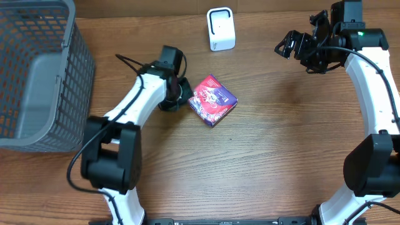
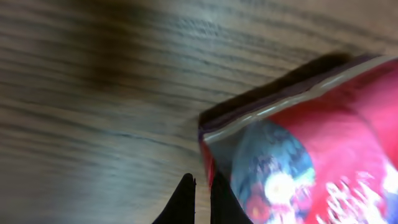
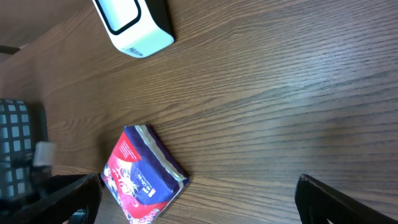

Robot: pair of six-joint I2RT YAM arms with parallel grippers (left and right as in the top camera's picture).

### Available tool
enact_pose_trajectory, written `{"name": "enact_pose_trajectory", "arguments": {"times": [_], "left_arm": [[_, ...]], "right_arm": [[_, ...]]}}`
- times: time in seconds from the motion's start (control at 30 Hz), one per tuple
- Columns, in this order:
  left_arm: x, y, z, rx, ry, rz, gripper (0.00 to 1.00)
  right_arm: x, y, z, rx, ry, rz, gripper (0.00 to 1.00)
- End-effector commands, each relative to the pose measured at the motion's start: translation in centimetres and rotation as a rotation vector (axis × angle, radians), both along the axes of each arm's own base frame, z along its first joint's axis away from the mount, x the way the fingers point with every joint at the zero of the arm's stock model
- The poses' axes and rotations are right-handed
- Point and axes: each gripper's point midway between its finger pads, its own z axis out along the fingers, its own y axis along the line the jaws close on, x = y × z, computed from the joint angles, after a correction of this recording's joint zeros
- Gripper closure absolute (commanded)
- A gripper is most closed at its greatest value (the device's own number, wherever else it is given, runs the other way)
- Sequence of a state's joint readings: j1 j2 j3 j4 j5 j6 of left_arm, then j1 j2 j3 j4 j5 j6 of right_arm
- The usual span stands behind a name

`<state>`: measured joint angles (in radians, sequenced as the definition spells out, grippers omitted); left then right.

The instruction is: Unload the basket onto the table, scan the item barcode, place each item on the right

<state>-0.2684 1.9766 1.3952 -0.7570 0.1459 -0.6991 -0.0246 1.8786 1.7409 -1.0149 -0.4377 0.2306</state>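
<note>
Item: red and purple glossy packet [image 1: 213, 100], pillow-shaped, red face with white lettering and a blue and white picture, purple sides, silvery crimped seam along one end; the print is too small to read
Item's place: lying flat near the middle of the brown wood-grain counter [image 1: 269, 156], turned cornerwise to its edges, held by nothing
Left hand [image 1: 181, 90]: fingers pressed together with nothing between them, low over the counter just beside the packet's left corner; in the left wrist view one black fingertip [image 2: 219, 193] overlaps the packet's edge, but whether it touches cannot be told
Right hand [image 1: 290, 45]: fingers spread wide and empty, raised at the far right, well apart from the packet
Scanner: small white box with a dark rounded window [image 1: 220, 29], upright near the far edge, beyond the packet and apart from it
Basket: grey mesh basket [image 1: 37, 75] at the far left corner, well apart from the packet
In the way: the left arm's white links and black cable [image 1: 128, 103] lie along the packet's left side, between it and the basket
</note>
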Motion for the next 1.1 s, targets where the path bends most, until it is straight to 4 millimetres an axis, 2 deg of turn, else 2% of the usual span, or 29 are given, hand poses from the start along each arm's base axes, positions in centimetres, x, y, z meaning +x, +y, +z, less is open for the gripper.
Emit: {"name": "enact_pose_trajectory", "arguments": {"times": [0.0,0.07,0.23,0.33,0.47,0.6,0.73,0.87,0.93,1.07], "left_arm": [[-0.6,-1.4,-2.7,-0.038,0.064,0.036,0.96],[0.1,-2.0,-3.5,-0.059,0.043,0.0,0.96],[1.3,-3.6,-3.2,-0.127,-0.024,-0.102,0.96],[2.2,-5.8,-1.9,-0.231,-0.102,-0.234,0.96],[2.2,-8.7,0.0,-0.403,-0.153,-0.342,0.96],[2.3,-9.1,0.6,-0.426,-0.156,-0.35,0.97],[2.6,-8.0,1.5,-0.41,-0.141,-0.333,0.96],[3.3,-4.5,3.9,-0.229,-0.153,-0.314,0.96],[3.5,-2.7,5.6,-0.119,-0.175,-0.316,0.96],[3.3,0.2,10.9,0.044,-0.246,-0.297,0.96]], "right_arm": [[0.0,0.0,-0.1,-0.008,-0.005,0.008,0.0],[0.0,0.0,-0.1,-0.008,-0.005,0.008,0.0],[0.0,0.0,-0.1,-0.008,-0.005,0.008,0.0],[0.0,0.0,-0.1,-0.008,-0.005,0.008,0.0],[0.0,0.0,-0.1,-0.008,-0.005,0.008,0.0],[0.0,0.0,-0.1,-0.008,-0.005,0.008,0.0],[0.0,0.0,-0.1,-0.008,-0.005,0.008,0.0],[0.0,0.0,-0.1,-0.008,-0.005,0.008,0.0],[0.0,0.0,-0.1,-0.008,-0.005,0.008,0.0],[0.0,0.0,-0.1,-0.008,-0.005,0.008,0.0]]}}
